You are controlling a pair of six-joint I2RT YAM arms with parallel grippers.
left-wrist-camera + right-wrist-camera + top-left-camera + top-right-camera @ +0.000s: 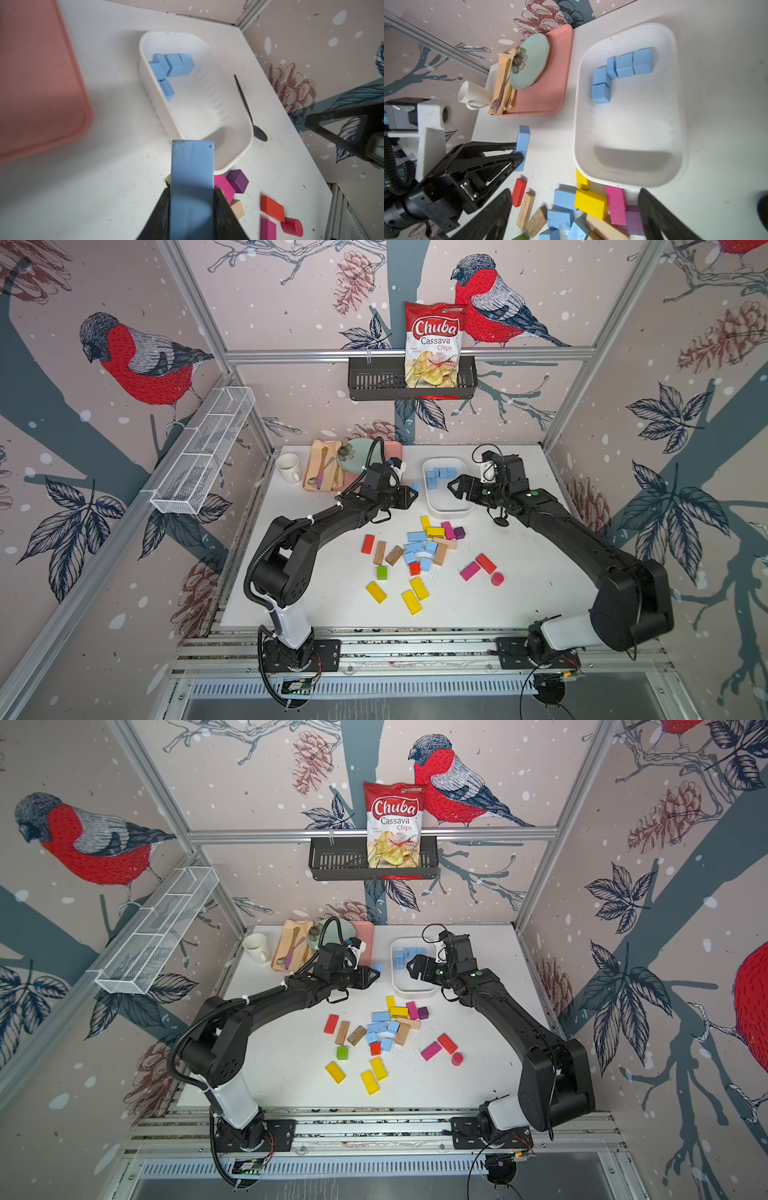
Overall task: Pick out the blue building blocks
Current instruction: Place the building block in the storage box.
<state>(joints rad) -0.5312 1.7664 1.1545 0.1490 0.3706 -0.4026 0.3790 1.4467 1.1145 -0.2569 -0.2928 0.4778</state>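
Jaws of the left gripper (409,494) pinch a blue bar (522,141) just beside the tub (451,512), the arm bent at the elbow and reaching forward. The right gripper (455,488), jaws spread, hangs over the tub. Five blue blocks (623,66) lie inside, and other blue blocks (417,549) lie piled on the table (291,572).

Left end effector (192,195) clamped, right (575,193) agape

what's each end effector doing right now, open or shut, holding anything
Left end effector: shut on a blue block.
Right end effector: open, holding nothing.
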